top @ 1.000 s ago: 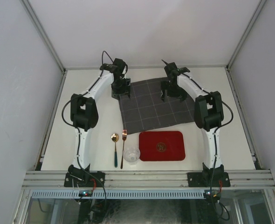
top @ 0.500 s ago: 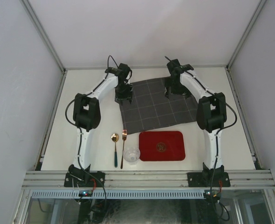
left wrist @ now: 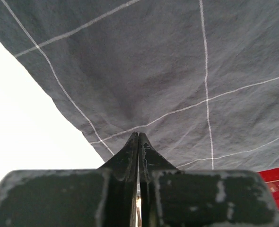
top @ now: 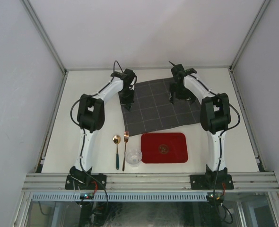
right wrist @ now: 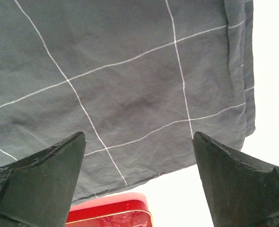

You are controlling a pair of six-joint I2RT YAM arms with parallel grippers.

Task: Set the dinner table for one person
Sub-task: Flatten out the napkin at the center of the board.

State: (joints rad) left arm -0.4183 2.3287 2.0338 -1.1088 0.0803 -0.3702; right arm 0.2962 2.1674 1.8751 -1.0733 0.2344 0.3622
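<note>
Dark grey checked cloth (top: 158, 109) on off-white worktop (top: 82, 82), left end effector (left wrist: 138, 136) pinched shut on its left edge, right end effector (right wrist: 138, 137) spread wide open just above, red tray (top: 164, 147) near.

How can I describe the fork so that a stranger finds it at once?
On the off-white table, look left of the red tray, at the near edge. The fork lies between a spoon and a clear glass. It is slim and copper-coloured with tines; the spoon has a round bowl and dark handle.
</note>
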